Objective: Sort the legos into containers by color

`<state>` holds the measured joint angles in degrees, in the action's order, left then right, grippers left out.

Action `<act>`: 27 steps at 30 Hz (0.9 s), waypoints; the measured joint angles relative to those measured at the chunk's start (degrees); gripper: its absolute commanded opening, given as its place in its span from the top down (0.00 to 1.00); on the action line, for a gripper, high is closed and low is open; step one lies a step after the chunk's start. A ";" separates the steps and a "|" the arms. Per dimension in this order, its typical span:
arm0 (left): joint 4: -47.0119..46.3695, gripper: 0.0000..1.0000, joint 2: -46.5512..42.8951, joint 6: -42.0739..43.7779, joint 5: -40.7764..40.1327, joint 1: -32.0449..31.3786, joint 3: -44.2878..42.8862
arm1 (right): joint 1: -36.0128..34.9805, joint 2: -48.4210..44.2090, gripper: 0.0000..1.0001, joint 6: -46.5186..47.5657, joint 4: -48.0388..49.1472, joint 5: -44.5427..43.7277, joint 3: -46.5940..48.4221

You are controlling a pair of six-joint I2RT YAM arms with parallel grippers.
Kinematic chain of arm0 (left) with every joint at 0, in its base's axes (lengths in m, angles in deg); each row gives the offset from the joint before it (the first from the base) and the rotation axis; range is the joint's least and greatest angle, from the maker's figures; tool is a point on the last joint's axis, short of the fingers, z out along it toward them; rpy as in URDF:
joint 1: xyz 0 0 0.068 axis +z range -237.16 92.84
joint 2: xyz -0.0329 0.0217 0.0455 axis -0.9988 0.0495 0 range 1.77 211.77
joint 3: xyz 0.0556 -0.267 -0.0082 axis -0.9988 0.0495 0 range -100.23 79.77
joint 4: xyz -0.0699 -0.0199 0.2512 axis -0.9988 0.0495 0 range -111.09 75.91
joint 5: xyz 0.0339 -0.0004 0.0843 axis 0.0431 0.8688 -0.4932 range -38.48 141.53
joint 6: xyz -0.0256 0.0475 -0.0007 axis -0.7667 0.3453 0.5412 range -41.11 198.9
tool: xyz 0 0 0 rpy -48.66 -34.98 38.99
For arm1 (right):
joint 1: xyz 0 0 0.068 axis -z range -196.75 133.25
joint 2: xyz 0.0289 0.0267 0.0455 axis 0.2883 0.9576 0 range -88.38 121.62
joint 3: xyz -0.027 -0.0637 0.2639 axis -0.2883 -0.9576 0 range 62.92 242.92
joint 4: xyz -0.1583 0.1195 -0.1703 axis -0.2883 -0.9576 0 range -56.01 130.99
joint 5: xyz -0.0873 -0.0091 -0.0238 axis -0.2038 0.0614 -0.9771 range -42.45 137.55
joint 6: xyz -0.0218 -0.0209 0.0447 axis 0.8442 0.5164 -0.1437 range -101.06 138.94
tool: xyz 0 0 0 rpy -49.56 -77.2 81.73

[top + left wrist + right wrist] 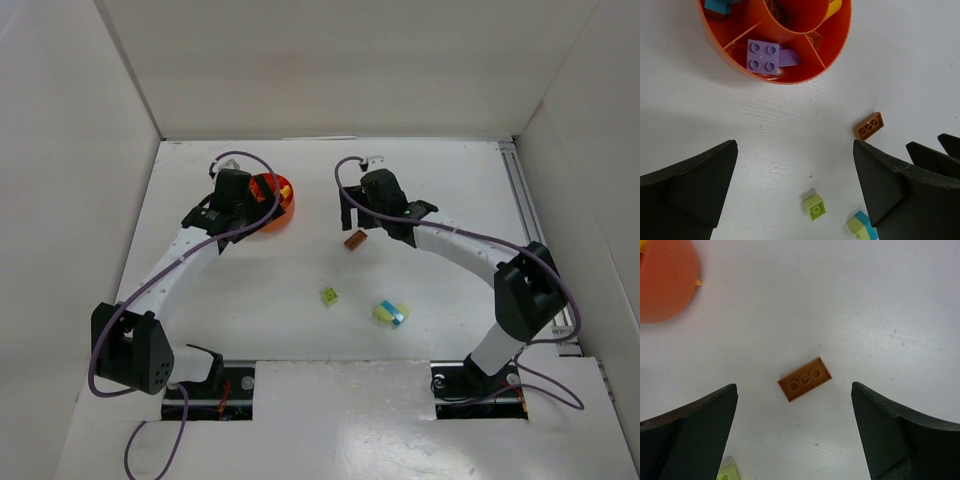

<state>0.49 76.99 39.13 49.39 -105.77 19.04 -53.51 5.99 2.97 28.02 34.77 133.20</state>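
White table [890, 300] on every side of the brown brick [805, 379], right of the dish [790, 77]; right gripper [792, 395] poised above it, spread wide, empty; left gripper [794, 160], equally wide and empty, hangs beside the dish

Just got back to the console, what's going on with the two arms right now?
The right tool hangs open over the brown brick, which lies loose on the table, not gripped. The left tool is open and empty near the orange dish, where purple bricks share one compartment and a cyan brick sits in another. A lime green brick and a cyan-and-pale-yellow pair also lie out on the table, unsorted.
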 measured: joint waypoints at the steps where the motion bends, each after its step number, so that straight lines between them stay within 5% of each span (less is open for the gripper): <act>1: 0.00 0.00 0.00 -0.15 -0.04 0.00 0.00 | 0.09 0.61 0.00 -2.12 -1.25 -0.59 0.09; 9: 0.11 0.00 -2.62 -2.10 -1.01 0.00 0.28 | -0.17 11.17 0.06 -18.23 -9.22 -4.22 1.38; 27: 2.05 0.00 -9.86 -2.43 -0.68 -0.66 3.19 | -1.31 18.91 0.18 -32.68 -12.61 -9.53 8.02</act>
<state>2.54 67.14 36.70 48.72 -106.43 22.23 -54.82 24.89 -29.70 15.41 25.24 141.22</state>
